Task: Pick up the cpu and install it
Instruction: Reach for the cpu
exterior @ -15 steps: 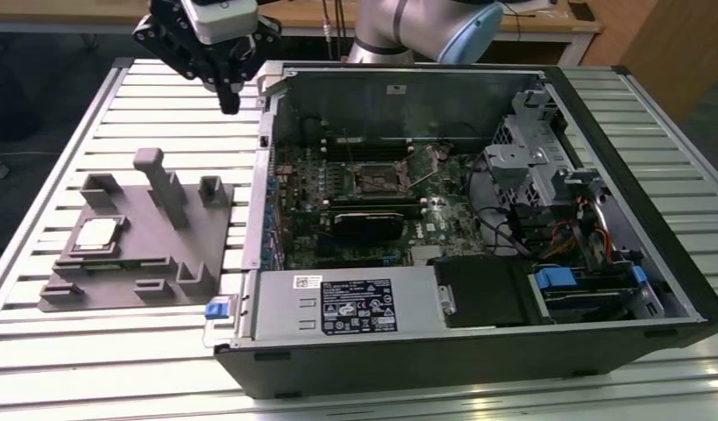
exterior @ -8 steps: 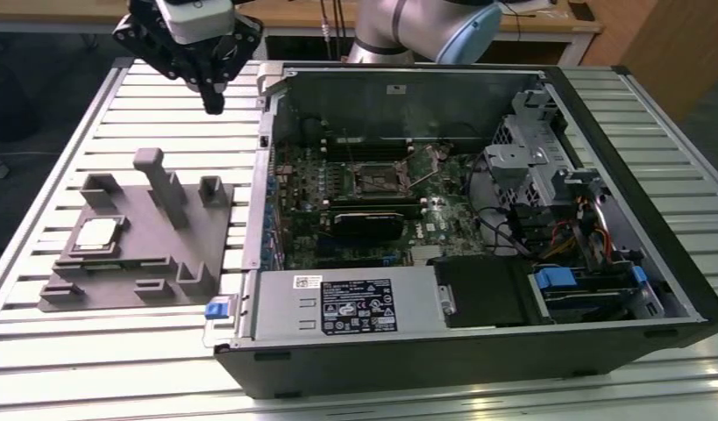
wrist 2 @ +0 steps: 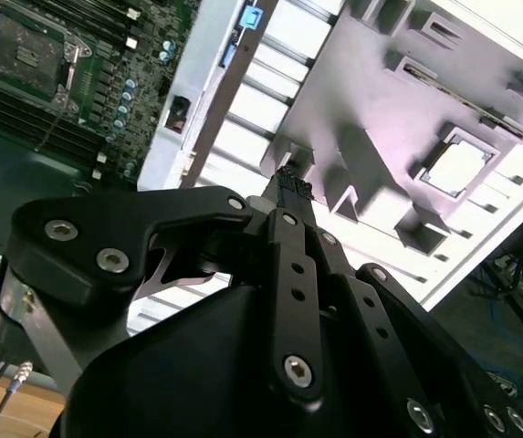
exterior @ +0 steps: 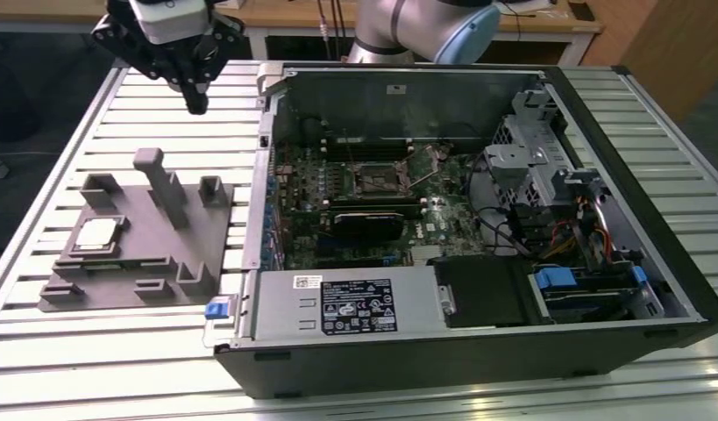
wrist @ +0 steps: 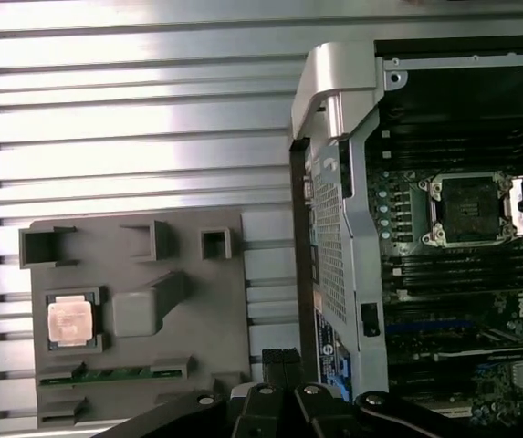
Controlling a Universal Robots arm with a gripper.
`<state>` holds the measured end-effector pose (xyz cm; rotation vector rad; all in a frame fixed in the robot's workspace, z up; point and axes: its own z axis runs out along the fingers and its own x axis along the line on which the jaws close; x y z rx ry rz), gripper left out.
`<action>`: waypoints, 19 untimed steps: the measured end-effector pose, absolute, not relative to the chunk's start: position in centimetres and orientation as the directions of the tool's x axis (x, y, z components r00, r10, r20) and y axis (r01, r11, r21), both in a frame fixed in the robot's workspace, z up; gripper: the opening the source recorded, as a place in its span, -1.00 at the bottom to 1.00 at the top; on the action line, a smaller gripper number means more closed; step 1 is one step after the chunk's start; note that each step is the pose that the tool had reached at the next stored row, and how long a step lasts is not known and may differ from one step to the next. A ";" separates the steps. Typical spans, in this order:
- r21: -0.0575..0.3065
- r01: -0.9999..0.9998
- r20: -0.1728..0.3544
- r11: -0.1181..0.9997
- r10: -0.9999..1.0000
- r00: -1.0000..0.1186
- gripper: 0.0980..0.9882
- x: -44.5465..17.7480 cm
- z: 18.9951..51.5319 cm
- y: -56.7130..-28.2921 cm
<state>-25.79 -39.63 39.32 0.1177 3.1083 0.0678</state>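
The cpu [exterior: 98, 232] is a small square chip with a pale metal top. It lies in a recess at the exterior view's left of the grey moulded tray [exterior: 107, 294]. In both wrist views the cpu [wrist: 69, 321] [wrist 2: 457, 164] sits flat in that tray [wrist: 206, 310]. My gripper [exterior: 196, 105] hangs high over the slatted table, beyond the tray and well apart from the chip. Its fingers [wrist: 282, 360] are pressed together with nothing between them, so it is shut. The metal-framed socket [exterior: 376, 180] [wrist: 469, 208] with a dark centre sits on the motherboard inside the open case.
The open computer case [exterior: 476, 351] fills the exterior view's right, and its metal side wall [wrist: 334, 182] stands between tray and motherboard. Upright blocks [exterior: 159, 180] rise from the tray. Cables and drive cages [exterior: 558, 193] crowd the case's far side.
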 end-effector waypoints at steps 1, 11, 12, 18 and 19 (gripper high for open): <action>0.045 0.075 -0.029 0.996 0.076 -0.997 -0.98 -26.0 39.3 -39.6; 0.045 0.075 -0.029 0.996 0.076 -0.997 -0.98 -28.0 39.3 -39.6; 0.045 0.075 -0.029 0.996 0.076 -0.997 -0.98 -28.2 39.3 -39.6; 0.045 0.075 -0.029 0.996 0.076 -0.997 -0.98 -29.5 39.3 -39.6; 0.045 0.075 -0.029 0.996 0.076 -0.997 -0.98 -29.8 39.3 -39.6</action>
